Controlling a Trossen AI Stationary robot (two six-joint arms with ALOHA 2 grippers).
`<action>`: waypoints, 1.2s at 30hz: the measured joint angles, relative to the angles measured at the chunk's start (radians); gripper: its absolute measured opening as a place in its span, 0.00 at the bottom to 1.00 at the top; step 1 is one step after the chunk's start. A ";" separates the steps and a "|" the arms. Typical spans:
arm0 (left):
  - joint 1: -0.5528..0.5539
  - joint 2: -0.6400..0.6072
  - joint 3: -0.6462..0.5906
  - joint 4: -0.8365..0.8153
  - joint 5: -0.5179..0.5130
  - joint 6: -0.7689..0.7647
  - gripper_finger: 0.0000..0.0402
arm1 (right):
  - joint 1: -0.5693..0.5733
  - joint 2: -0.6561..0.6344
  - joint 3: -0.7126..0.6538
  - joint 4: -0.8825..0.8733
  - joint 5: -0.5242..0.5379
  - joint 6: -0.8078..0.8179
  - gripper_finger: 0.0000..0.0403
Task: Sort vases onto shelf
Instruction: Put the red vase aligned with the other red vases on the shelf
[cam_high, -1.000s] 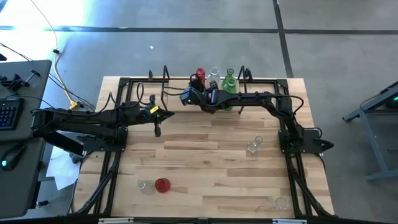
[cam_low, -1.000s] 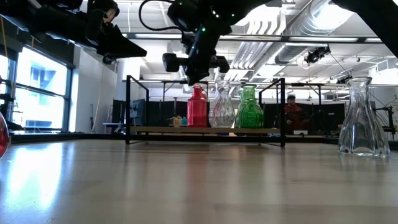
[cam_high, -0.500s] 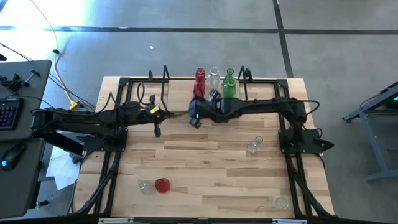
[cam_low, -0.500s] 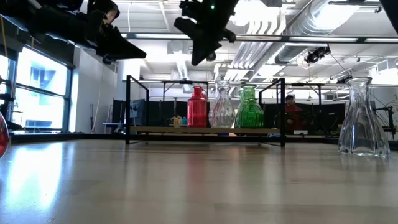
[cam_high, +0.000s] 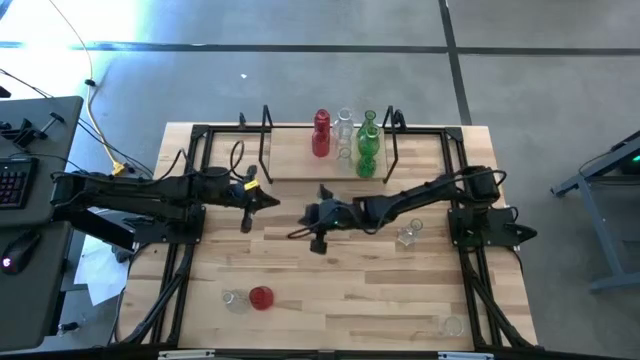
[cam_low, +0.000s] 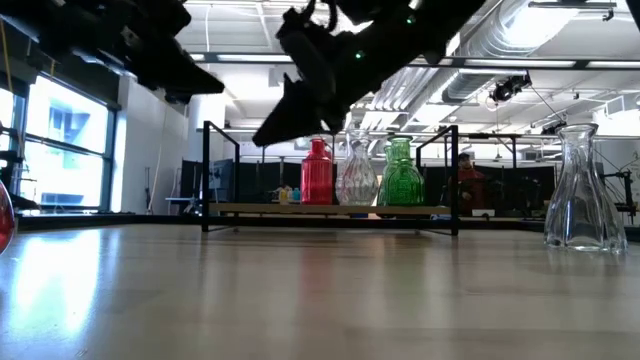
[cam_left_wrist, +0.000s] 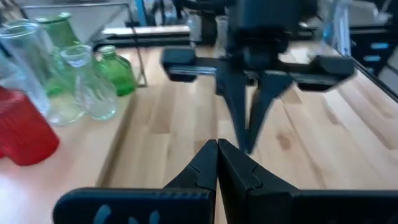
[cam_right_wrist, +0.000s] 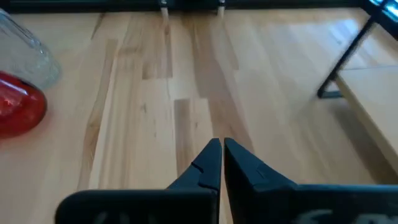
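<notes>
The shelf (cam_high: 300, 160) stands at the table's far middle. On it stand several vases: red (cam_high: 320, 133), clear (cam_high: 344, 128) and green (cam_high: 368, 140); they also show in the low view, red (cam_low: 316, 172), clear (cam_low: 357, 172) and green (cam_low: 400, 172). My right gripper (cam_high: 294, 235) hovers shut over the table's middle, slanting down, with nothing in it. Its wrist view looks toward a red vase (cam_right_wrist: 18, 106) and a clear vase (cam_right_wrist: 28, 56) lying near the front left. My left gripper (cam_high: 275, 202) waits shut at mid-left, facing my right gripper (cam_left_wrist: 249, 124).
A clear vase (cam_high: 408, 233) stands on the table at the right, large in the low view (cam_low: 582, 190). Another clear vase (cam_high: 452, 325) is at the near right corner. Bare wood lies between the grippers and the front edge. The shelf's black wire end frame (cam_high: 392, 135) rises at the far side.
My right gripper has drawn back from the vases on the shelf toward the table's near edge and sunk lower. It has rolled and now slants down over the table's middle, still shut and with nothing in it. The vases on the shelf have stayed in place.
</notes>
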 joint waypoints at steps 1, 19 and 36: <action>-0.013 0.000 0.026 -0.048 0.000 0.000 0.00 | 0.000 -0.016 -0.019 0.006 0.002 0.000 0.00; -0.402 0.332 0.522 -0.844 0.023 -0.316 0.17 | -0.066 -0.281 -0.502 0.512 -0.089 -0.073 0.00; -0.513 0.732 0.771 -0.991 0.203 -0.445 0.39 | -0.052 -0.434 -0.545 0.460 -0.078 -0.104 0.00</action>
